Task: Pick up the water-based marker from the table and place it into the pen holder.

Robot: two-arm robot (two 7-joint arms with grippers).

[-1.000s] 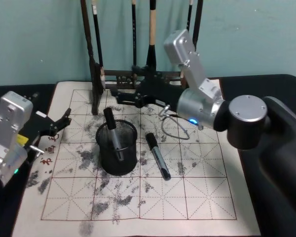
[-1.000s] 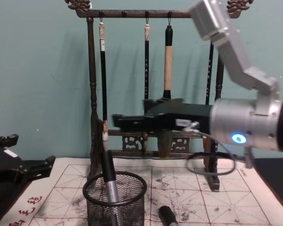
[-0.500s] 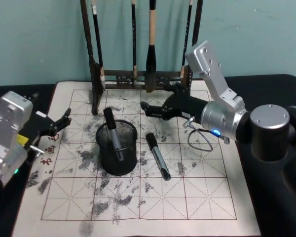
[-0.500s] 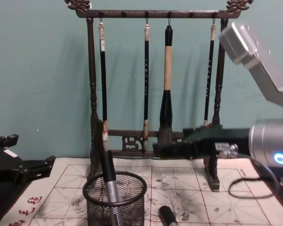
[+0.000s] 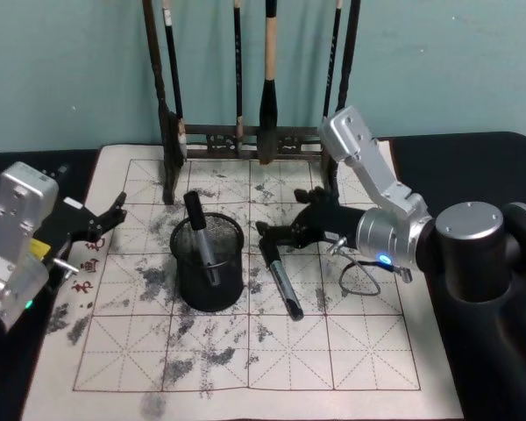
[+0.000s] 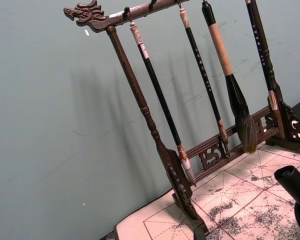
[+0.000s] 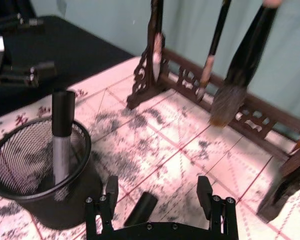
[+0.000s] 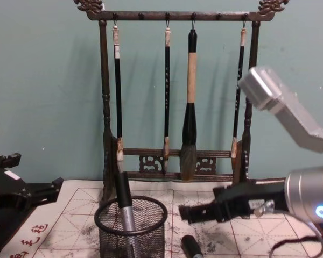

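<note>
A black-and-grey water-based marker (image 5: 279, 276) lies on the ink-stained mat to the right of the pen holder (image 5: 209, 263), a round black wire-mesh cup. Another marker (image 5: 200, 235) stands inside the holder, cap up. My right gripper (image 5: 276, 235) hangs open just above the lying marker's capped far end. In the right wrist view its fingers (image 7: 111, 192) straddle that cap (image 7: 140, 209) without touching it, with the holder (image 7: 37, 170) beside it. The chest view shows the right gripper (image 8: 185, 213) low over the cap (image 8: 191, 247). My left gripper (image 5: 105, 219) is parked open at the mat's left edge.
A tall dark wooden rack (image 5: 245, 132) hung with several brushes stands along the mat's far edge, close behind the right gripper. A grey cable loop (image 5: 359, 267) hangs from the right wrist. Black table surface borders the gridded mat (image 5: 245, 368) on both sides.
My right gripper has drawn back from the rack and come down toward me, to the lying marker's cap. The left arm, holder and both markers have not moved.
</note>
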